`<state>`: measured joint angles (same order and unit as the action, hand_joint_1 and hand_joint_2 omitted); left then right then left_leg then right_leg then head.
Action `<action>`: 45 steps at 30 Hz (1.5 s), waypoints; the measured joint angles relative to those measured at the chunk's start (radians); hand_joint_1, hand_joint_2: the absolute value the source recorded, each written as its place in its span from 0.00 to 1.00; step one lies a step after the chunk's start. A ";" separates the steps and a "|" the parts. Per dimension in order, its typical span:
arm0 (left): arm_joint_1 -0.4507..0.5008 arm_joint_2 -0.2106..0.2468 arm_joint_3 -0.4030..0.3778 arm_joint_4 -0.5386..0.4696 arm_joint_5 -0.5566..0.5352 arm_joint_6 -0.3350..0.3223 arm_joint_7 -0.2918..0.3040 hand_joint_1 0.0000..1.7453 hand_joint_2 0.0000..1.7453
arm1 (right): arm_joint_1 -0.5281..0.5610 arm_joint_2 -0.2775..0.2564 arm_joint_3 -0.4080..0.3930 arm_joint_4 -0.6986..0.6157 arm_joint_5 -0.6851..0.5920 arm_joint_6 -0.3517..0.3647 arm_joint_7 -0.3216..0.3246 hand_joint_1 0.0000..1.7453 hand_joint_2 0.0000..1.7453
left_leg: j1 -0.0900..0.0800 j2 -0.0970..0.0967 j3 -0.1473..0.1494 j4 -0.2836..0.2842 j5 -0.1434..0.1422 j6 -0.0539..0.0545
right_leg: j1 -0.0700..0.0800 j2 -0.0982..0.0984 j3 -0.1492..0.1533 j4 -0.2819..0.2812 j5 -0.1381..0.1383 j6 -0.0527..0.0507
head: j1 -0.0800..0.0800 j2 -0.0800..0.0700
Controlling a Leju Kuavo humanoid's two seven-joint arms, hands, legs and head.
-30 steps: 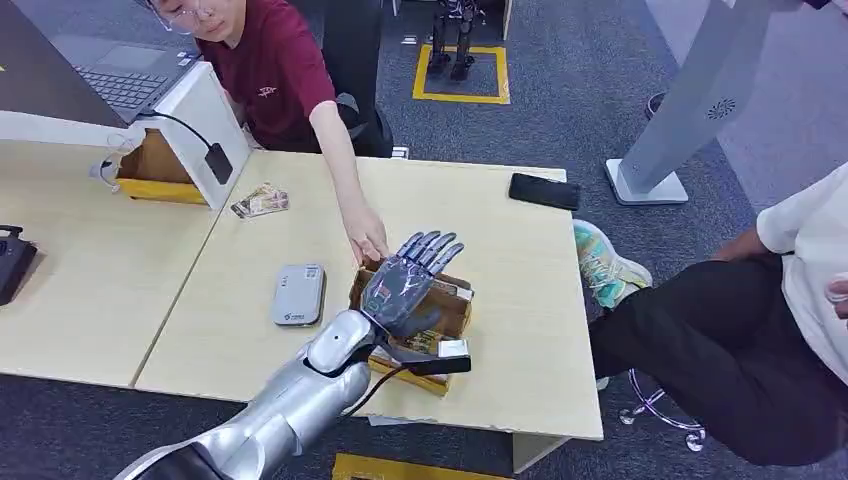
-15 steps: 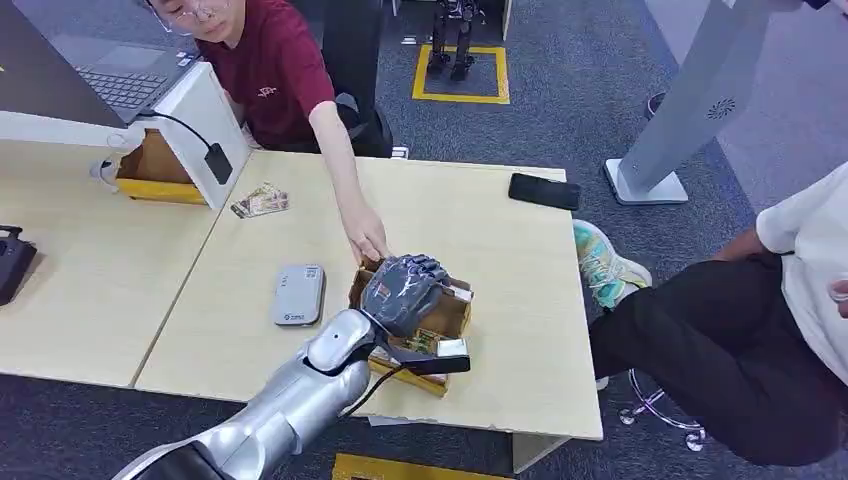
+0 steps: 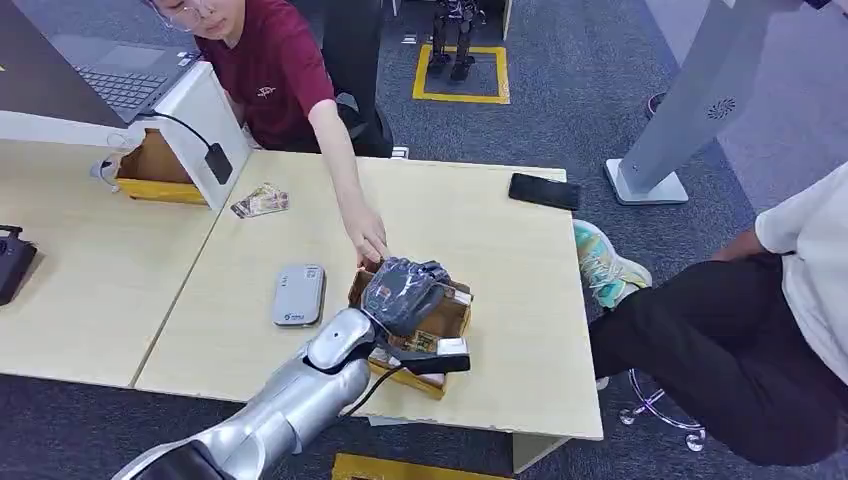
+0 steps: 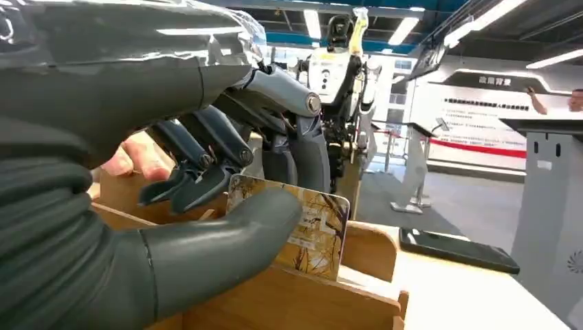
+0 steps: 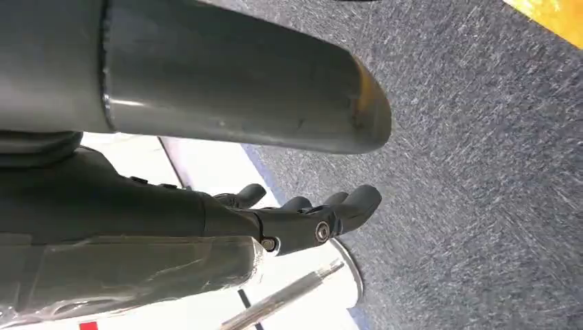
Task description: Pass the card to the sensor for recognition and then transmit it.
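- Card (image 4: 313, 227), printed with a brown branch pattern, stands upright in the wooden box (image 3: 447, 316) near the front edge of the table (image 3: 480, 240); in the left wrist view the thick grey thumb (image 4: 227, 237) presses on its near face and the darker fingers (image 4: 206, 155) curl down behind it, so the card is pinched between them.
- At the far left of the head view a dark device (image 3: 12, 262) lies on the neighbouring table, and a laptop (image 3: 110, 80) sits on a white stand (image 3: 205, 120) with a black cable and plug hanging down its side.
- A small stack of printed cards (image 3: 260, 201) lies just beside the stand's foot.
- A grey card reader (image 3: 299, 294) lies flat on the table, to the left of the wooden box and apart from it.
- The left hand (image 3: 403, 292) reaches over the box on its silver arm (image 3: 290, 400), fingers folded down into it.
- A person in a red shirt (image 3: 275, 70) stretches an arm across the table; that person's hand (image 3: 368, 243) touches the far rim of the box, just beside the robot's fingers.
- A black phone (image 3: 544, 191) lies near the table's far right corner.
- A second person in dark trousers (image 3: 730, 350) sits to the right of the table.
- The right hand (image 5: 302, 220) hangs over grey carpet in the right wrist view, fingers loosely spread and holding nothing.
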<state>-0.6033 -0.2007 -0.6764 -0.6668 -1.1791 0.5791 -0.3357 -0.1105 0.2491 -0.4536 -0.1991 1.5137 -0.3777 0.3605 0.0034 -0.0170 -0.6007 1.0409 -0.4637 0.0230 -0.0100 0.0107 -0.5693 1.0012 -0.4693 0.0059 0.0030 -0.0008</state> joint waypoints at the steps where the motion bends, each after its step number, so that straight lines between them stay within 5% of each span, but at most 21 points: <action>1: -0.005 0.002 0.000 -0.003 0.009 -0.012 -0.004 1.00 1.00 | 0.000 0.000 -0.002 0.000 0.000 0.000 0.000 0.00 0.00 | 0.000 0.000 0.000 0.000 0.000 0.000 | 0.000 0.000 0.000 0.000 0.000 0.000 | 0.000 0.000; 10: -0.154 0.073 0.000 -0.137 0.079 -0.177 0.005 1.00 1.00 | 0.001 0.000 -0.016 0.000 0.000 0.000 -0.011 0.00 0.00 | 0.000 0.000 0.000 0.000 0.001 -0.001 | 0.000 0.000 0.000 0.001 0.001 -0.001 | 0.000 0.000; 19: -0.281 0.117 0.021 -0.147 0.082 -0.214 0.054 1.00 1.00 | 0.001 0.000 -0.021 0.000 0.000 0.013 -0.013 0.00 0.00 | 0.000 -0.001 0.000 0.000 0.002 -0.001 | 0.000 0.000 0.000 0.002 0.001 -0.001 | 0.000 0.000; 25: -0.368 0.118 0.055 -0.033 0.042 -0.161 0.129 1.00 1.00 | 0.001 0.001 -0.018 0.000 0.000 0.022 -0.019 0.00 0.00 | 0.000 0.000 0.000 0.000 0.002 -0.001 | 0.000 0.000 0.000 0.002 0.001 -0.001 | -0.001 0.000; 45: -0.551 0.116 0.150 0.275 -0.068 -0.172 0.399 1.00 1.00 | -0.004 0.002 0.054 0.000 0.000 0.056 -0.003 0.00 0.00 | 0.000 0.000 0.000 0.000 0.003 -0.002 | 0.000 0.000 0.000 0.002 0.002 -0.002 | 0.000 0.000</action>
<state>-1.1545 -0.0851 -0.5264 -0.3917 -1.2474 0.4067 0.0629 -0.1142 0.2514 -0.3998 -0.1991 1.5141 -0.3212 0.3578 0.0038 -0.0175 -0.6007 1.0409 -0.4611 0.0208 -0.0097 0.0106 -0.5697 1.0036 -0.4673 0.0044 0.0027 -0.0008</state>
